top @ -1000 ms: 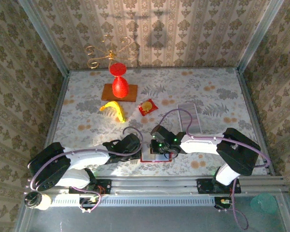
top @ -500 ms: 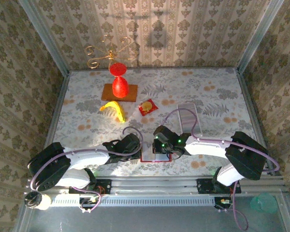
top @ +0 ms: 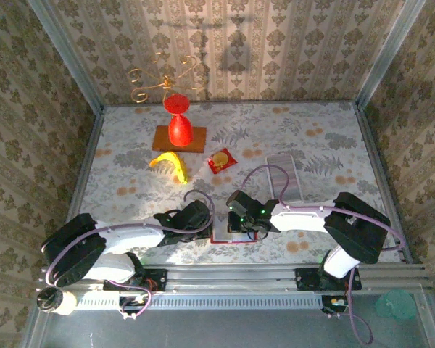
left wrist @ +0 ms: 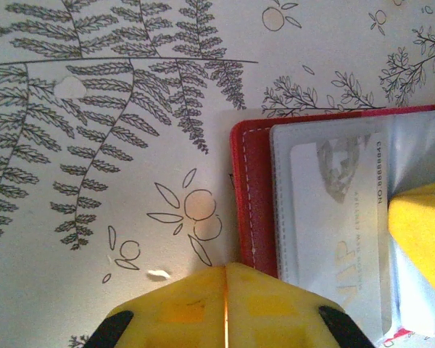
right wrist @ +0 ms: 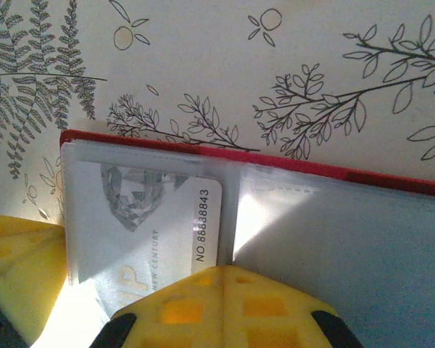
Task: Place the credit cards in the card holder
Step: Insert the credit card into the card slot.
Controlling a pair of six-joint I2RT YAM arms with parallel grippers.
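Centrally, the card holder lies open and flat at the bottom middle of the overhead view, by the near edge of the table. One credit card, printed with a diamond and a number, sits under a clear sleeve at the holder's left end and looks fully seated.

My left claw, fingers pressed together with only a seam between them, is set at the holder's left border, probably to stop the case sliding. Whether it touches the case or the table just beside it, I cannot tell. My right claw, likewise pressed together and pinching nothing, points at the sleeve by the card's edge, a pose suited to flattening the plastic.

Overhead, my wrists cover most of the holder, and its clasp cannot be made out. Glare washes the right-hand sleeve, so its contents are uncertain. A pale grey rectangle, right of centre and well apart, is likely a tray or rack, much larger than a card.
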